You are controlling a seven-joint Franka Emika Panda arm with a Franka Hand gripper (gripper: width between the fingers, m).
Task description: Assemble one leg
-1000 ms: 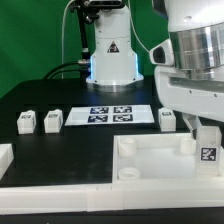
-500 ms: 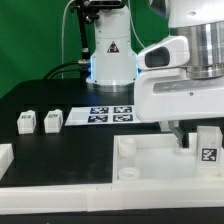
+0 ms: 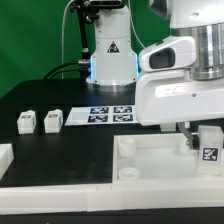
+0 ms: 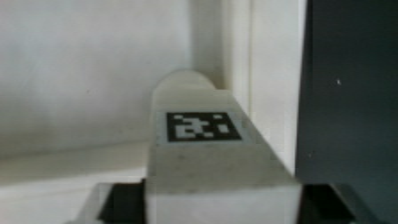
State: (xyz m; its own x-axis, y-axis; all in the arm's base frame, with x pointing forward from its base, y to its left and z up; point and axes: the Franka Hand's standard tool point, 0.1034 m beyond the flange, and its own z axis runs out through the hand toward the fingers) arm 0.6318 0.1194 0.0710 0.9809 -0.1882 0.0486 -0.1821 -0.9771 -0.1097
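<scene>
My gripper (image 3: 200, 140) is closing on a leg (image 3: 209, 148), a small white block with a black-and-white tag facing the camera. The leg is upright over the far right part of the large white tray-like part (image 3: 150, 150). I cannot tell whether the leg touches the tray. In the wrist view the leg (image 4: 210, 150) fills the gap between the dark fingers (image 4: 118, 206), tag up, and the gripper (image 4: 217, 208) is closing on its sides. Two more legs (image 3: 26, 121) (image 3: 52, 119) stand on the black table at the exterior view's left.
The marker board (image 3: 108, 114) lies flat behind the tray, in front of the arm's base (image 3: 110, 60). Another white part (image 3: 5, 155) shows at the left edge. The tray's front rim (image 3: 90, 195) runs along the bottom.
The arm's white body has swung toward the exterior view's left and now covers the leg that stood behind the tray. The leg between the fingers has barely moved.
</scene>
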